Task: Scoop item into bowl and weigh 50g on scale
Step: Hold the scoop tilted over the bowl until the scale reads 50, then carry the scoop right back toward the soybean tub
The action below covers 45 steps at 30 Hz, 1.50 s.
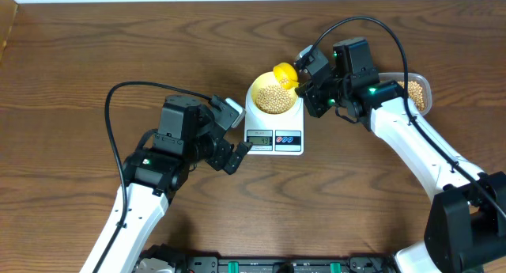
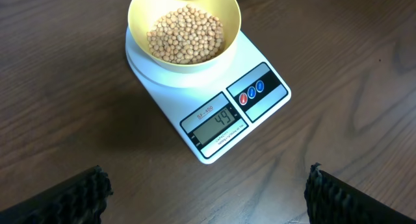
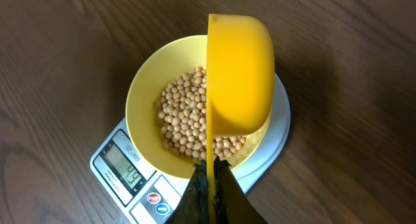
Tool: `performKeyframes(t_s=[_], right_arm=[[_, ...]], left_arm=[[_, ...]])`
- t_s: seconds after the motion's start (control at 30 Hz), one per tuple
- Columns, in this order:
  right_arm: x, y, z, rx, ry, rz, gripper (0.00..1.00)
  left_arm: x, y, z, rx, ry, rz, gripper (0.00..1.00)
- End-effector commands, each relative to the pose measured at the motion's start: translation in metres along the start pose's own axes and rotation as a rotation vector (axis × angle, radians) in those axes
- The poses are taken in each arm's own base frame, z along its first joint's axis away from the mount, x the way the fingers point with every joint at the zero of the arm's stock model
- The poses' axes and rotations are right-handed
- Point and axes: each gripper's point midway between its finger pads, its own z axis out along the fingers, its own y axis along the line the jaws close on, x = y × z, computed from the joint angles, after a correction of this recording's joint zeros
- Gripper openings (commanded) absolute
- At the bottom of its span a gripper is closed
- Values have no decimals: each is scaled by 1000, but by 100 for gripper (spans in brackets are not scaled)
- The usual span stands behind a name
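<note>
Scale (image 2: 208, 100) read 49, so you lacked one gram; right gripper (image 3: 211, 178) pinched the scoop (image 3: 240, 74), left gripper (image 2: 207, 177) gaped empty.

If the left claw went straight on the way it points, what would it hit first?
Likely the scale, at its display edge; the bowl of beans sits on it, farther back. The open left claw tilts down, so it may touch the table just short; depth is unclear.
</note>
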Motion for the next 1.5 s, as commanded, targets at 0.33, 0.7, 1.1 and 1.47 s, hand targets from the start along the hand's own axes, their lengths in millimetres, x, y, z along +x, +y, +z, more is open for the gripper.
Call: performKeyframes(t_s=[0.33, 0.7, 1.1, 1.47], right_arm=[[-3, -2, -1, -1, -9, 9, 1], [-3, -2, -1, -1, -9, 9, 1], [-3, -1, -1, -4, -10, 136, 1], [-8, 2, -3, -44, -26, 484, 1]], left_arm=[[-3, 0, -2, -1, -12, 3, 98], [-3, 0, -2, -1, -12, 3, 98], [-3, 0, -2, -1, -12, 3, 98], [-3, 0, -2, -1, -12, 3, 98]])
